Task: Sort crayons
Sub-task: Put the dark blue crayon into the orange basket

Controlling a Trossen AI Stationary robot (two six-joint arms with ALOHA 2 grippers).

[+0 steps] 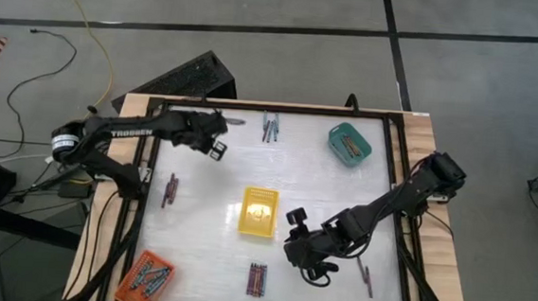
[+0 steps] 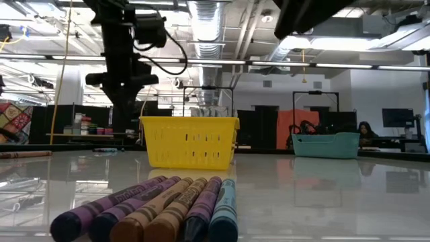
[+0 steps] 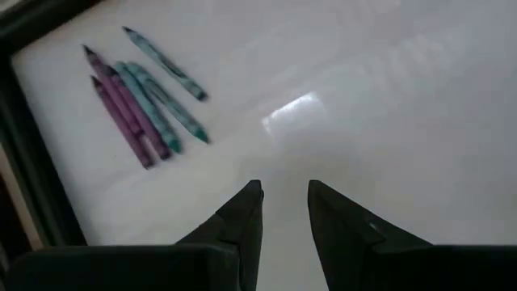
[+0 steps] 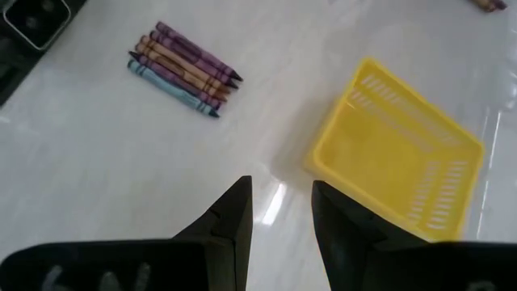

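The surface [image 1: 314, 187] is a glossy white sheet inside a dark frame on a pale wooden top, and it mirrors the ceiling lights. Crayons lie on it in small clusters: one bunch [image 1: 256, 280] at the near edge, purple, tan and bluish sticks side by side; another bunch [image 1: 270, 127] near the far edge, purple and teal ones almost parallel; a few [image 1: 169, 190] on the left side and a couple [image 1: 366, 277] on the right. A yellow tray [image 1: 258, 211] sits near the middle, empty from what the right wrist view shows. A teal tray [image 1: 349, 144] stands toward the far right corner and an orange tray [image 1: 150, 276] at the near left corner, each with crayons in it. The left gripper [image 1: 218, 149] hangs over the far left part of the surface, just beside the far bunch, its jaws apart with nothing between them. The right gripper [image 1: 300, 219] hovers to the right of the yellow tray, jaws likewise apart and empty. Around the surface the floor is grey with dark lines, and a yellow cable [image 1: 86, 24] trails across it. Beyond, the room has exposed ducts and strip lights overhead, dark partitions, an orange panel [image 2: 304, 128], and a person [image 2: 366, 131] seated far back.
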